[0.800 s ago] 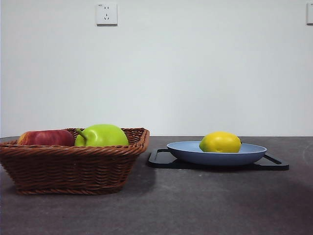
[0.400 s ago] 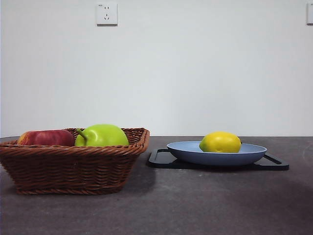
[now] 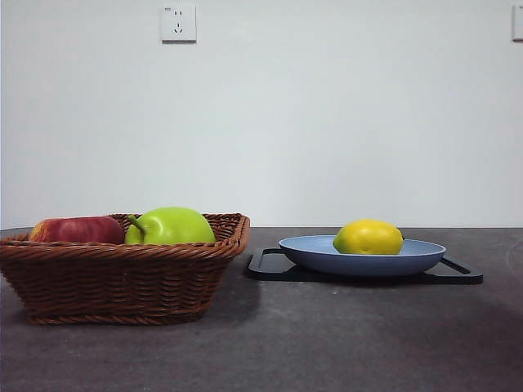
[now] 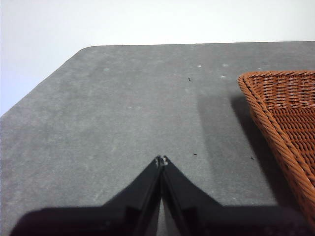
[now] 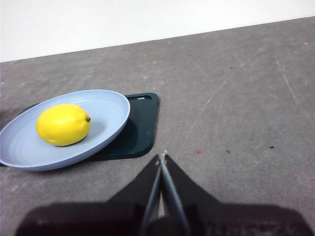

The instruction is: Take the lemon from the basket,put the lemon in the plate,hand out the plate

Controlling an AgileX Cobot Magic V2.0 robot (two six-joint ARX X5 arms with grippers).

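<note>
Lemon [image 3: 368,237] sits in the blue plate [image 3: 421,255] on the right; left gripper [image 4: 162,160] and right gripper [image 5: 162,157] both pinched closed, empty, above the table.

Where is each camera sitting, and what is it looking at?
Front view: low at table height, looking level at the basket, the lemon in the plate; no robot parts show.
Left wrist view: on the left arm, looking down past the left gripper, shut, at bare table and the basket's corner.
Right wrist view: on the right arm, past the right gripper, shut, toward the lemon and plate.
Front and right wrist views share the lemon and plate.
</note>
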